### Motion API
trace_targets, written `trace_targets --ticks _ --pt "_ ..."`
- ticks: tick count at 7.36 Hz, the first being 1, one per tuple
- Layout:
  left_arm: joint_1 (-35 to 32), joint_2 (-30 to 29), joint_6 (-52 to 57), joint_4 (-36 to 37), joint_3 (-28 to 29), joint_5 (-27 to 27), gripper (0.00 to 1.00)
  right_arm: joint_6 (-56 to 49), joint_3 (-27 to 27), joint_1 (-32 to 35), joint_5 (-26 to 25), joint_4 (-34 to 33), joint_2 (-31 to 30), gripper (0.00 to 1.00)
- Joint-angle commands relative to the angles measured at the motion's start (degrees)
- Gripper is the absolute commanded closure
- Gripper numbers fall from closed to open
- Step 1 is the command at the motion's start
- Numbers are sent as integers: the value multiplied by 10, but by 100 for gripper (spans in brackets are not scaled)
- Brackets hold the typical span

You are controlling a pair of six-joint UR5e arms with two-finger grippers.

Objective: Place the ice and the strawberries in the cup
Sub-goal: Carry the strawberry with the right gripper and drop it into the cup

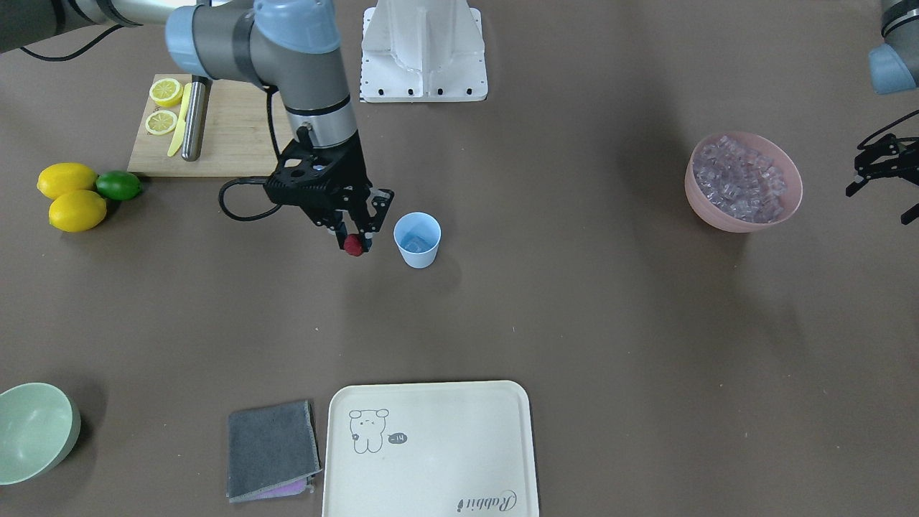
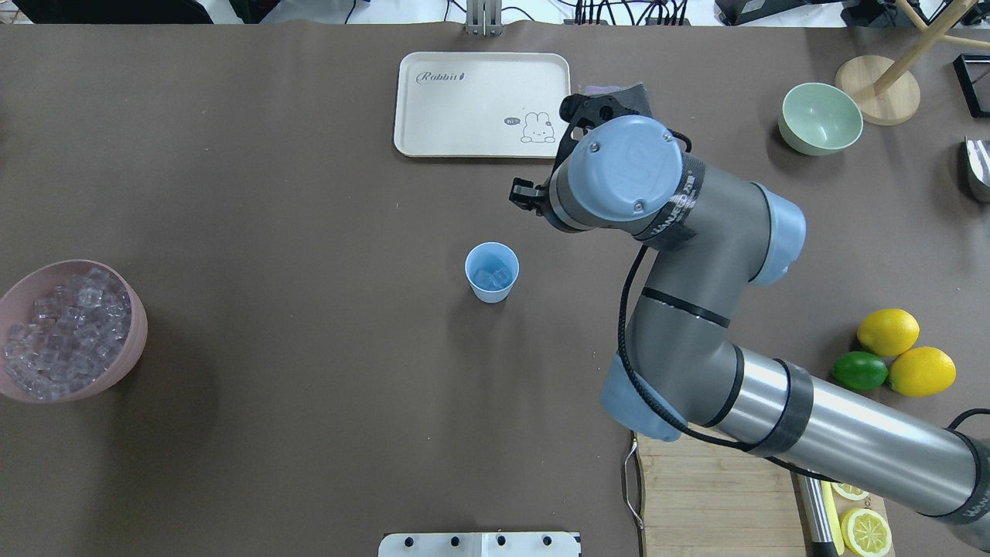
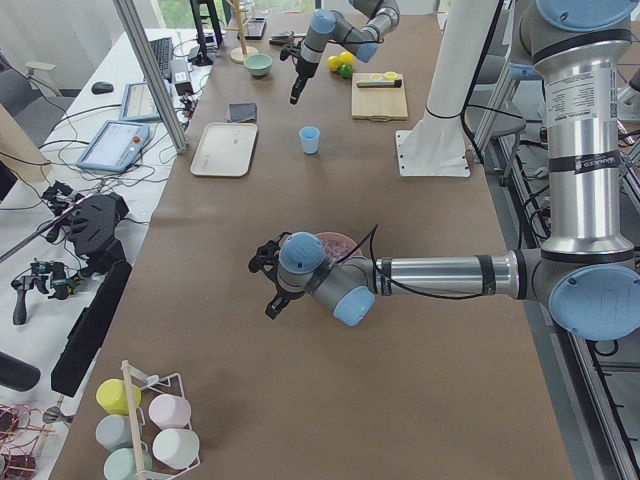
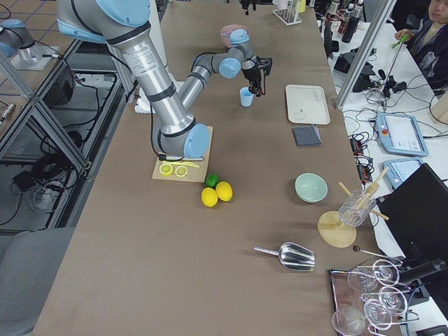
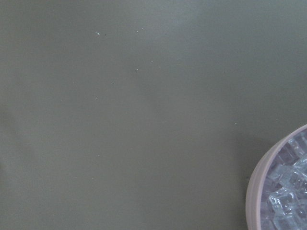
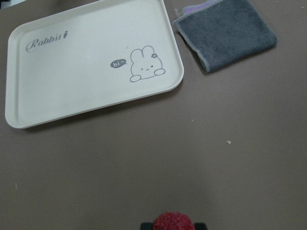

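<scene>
- The right jaws are clamped on the strawberry (image 1: 353, 246), which hangs at their tips above the tabletop (image 1: 574, 323).
- The berry is just beside the cup (image 1: 417, 240), on the side nearer the board (image 1: 230, 143). It is not over the cup's mouth and does not touch it.
- In the right wrist view the berry shows only as a red bump at the bottom edge. The tray (image 1: 431, 459) and the grey cloth (image 1: 271, 449) lie further off in that view.
- In the overhead view the right arm hides the berry.
- The cup stands upright near the middle of the tabletop, with a few cubes of ice (image 1: 416, 245) in its bottom.
- Most of the ice fills the pink bowl (image 1: 744, 215), well apart from the cup on the robot's left.
- The left jaws are spread with nothing between them, and hover just beside the pink bowl on the side away from the cup.
- The left wrist view shows bare tabletop and one edge of that bowl.
- Two lemon halves (image 1: 166, 92) lie on the board.
- Two whole lemons (image 1: 67, 179) and a lime (image 1: 118, 185) touch one another just beside the board.
- A green bowl (image 1: 36, 431) sits well apart from the cup, and the cloth lies just beside the tray.
</scene>
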Motion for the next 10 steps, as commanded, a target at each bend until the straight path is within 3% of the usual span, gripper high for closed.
trace_targets --ticks 1,4,5,6,7,10 --pt "0 0 0 -1 -2 0 1 6 -20 -50 -28 -3 24 100" --pt "0 0 -1 -14 0 1 1 6 -69 -59 -33 0 56 100" --pt "0 1 -2 -16 0 1 1 6 -70 -60 -33 0 58 90" --pt "0 0 -2 -16 0 0 1 14 -70 -60 -33 0 58 20" --pt "0 1 -1 -17 0 0 1 18 -70 -60 -31 0 59 1" --pt "0 2 0 -17 1 0 1 18 -63 -56 -2 -1 47 1"
